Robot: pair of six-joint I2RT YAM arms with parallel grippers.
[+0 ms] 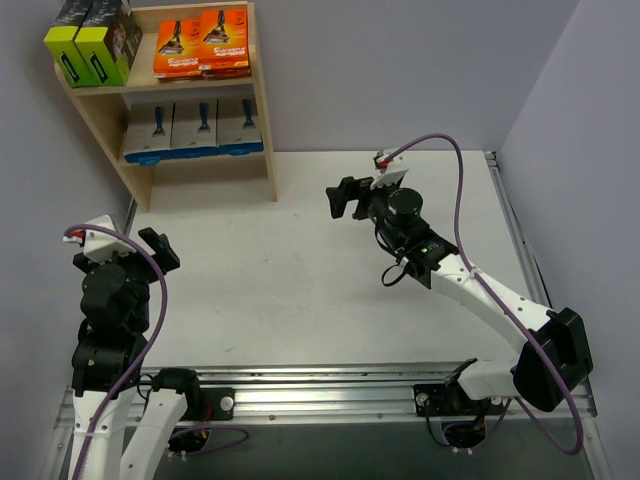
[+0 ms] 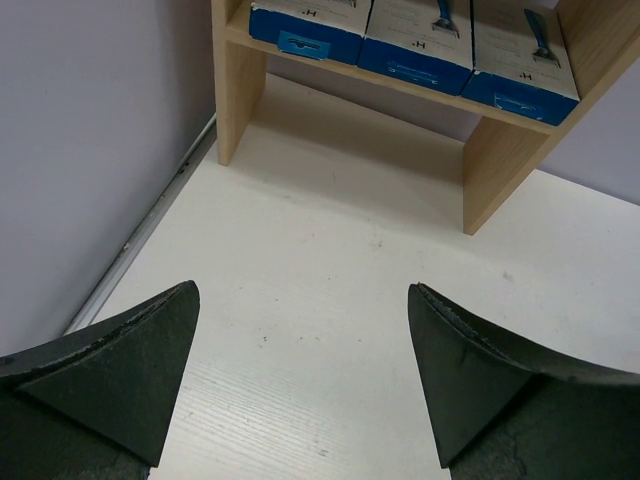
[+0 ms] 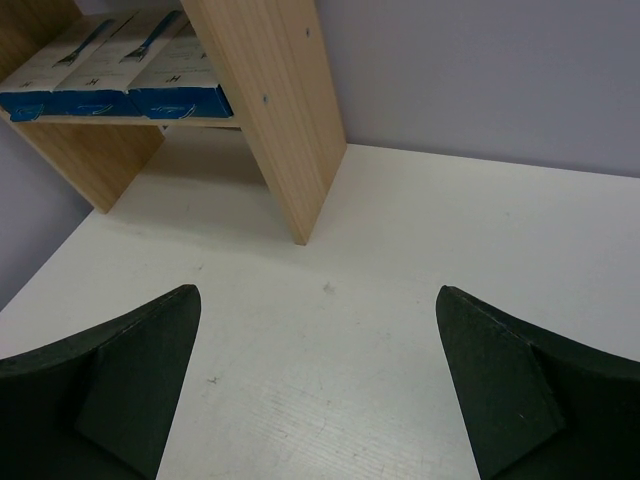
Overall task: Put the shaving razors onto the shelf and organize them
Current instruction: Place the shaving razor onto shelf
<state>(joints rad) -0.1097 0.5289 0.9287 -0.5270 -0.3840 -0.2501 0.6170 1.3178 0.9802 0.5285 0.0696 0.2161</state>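
The light wooden shelf [image 1: 262, 110] stands at the table's far left corner. Black boxes with lime-green sides [image 1: 90, 45] and orange packs [image 1: 200, 45] fill its top tier. Three grey cards showing a blue razor [image 1: 195, 128] sit side by side on the lower tier. They also show in the left wrist view, grey cards [image 2: 415, 40], and in the right wrist view, grey cards [image 3: 110, 70]. My left gripper [image 1: 140, 255] [image 2: 302, 290] hangs open over bare table, short of the shelf. My right gripper [image 1: 345, 198] [image 3: 318, 292] is open and empty, to the right of the shelf's side panel [image 3: 280, 110].
The white table [image 1: 300, 290] is bounded by purple-grey walls at the back and on both sides. A metal rail [image 1: 330, 385] runs along the near edge by the arm bases. A purple cable [image 1: 455, 190] loops above the right arm.
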